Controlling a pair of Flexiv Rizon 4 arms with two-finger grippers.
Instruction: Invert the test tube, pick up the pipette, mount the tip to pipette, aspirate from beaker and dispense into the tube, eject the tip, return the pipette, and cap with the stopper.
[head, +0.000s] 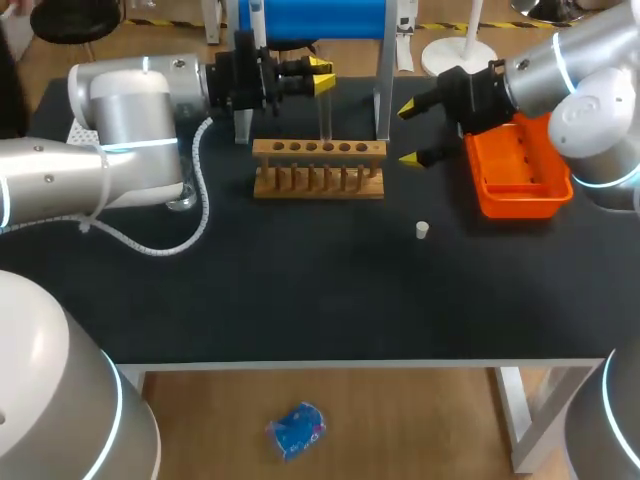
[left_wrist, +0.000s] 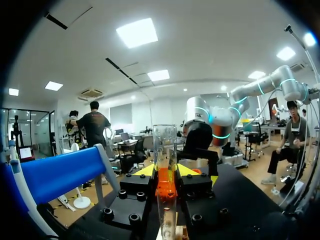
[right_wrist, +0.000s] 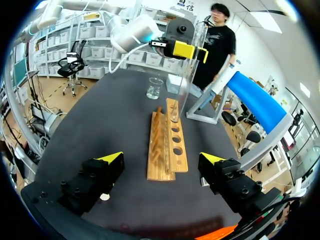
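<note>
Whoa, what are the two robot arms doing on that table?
The left gripper is shut on a glass test tube, holding it upright over the wooden rack, with its lower end down at one of the holes. The right gripper is open and empty, next to the orange tray. A small white stopper lies on the table, not on the tube yet, and a glass beaker stands past the rack's far end.

Stopper (head: 422, 230) right of rack (head: 318, 168)
</note>
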